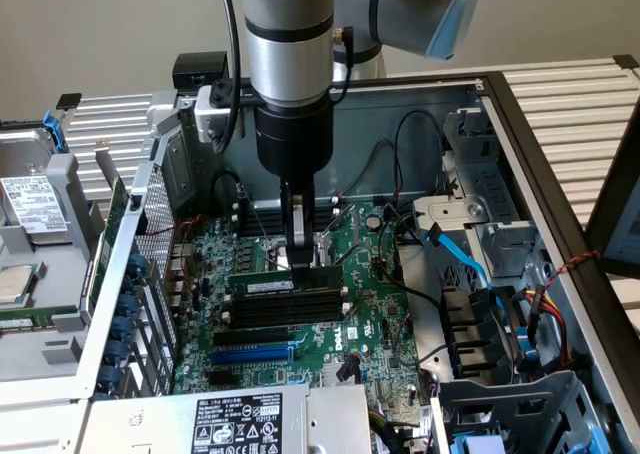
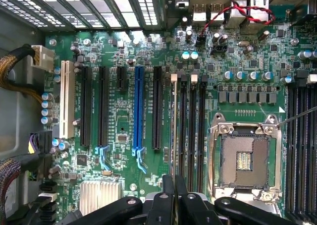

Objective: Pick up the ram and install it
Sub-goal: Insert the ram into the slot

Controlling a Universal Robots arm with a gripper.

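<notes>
The ram (image 1: 268,286) is showing as a long, thin green stick with a white label strip. It is standing on edge along the bank of black memory slots (image 1: 285,312) on the motherboard (image 1: 370,304), and whether it is sitting fully down in a slot I cannot tell.

In the exterior view, the processor socket (image 2: 245,158) is lying close at its 12 o'clock and the blue expansion slot (image 1: 250,354) at its 6 o'clock. Loose black and blue cables (image 1: 455,254) are crowding the 3 o'clock side. The metal card cage (image 1: 130,264) is walling off 9 o'clock. The case is lying open above.

The fingers (image 1: 298,236) are hanging straight over the ram. They are standing narrow, almost together (image 2: 167,193), and are pinching its upper edge slightly toward its 3 o'clock end.
</notes>
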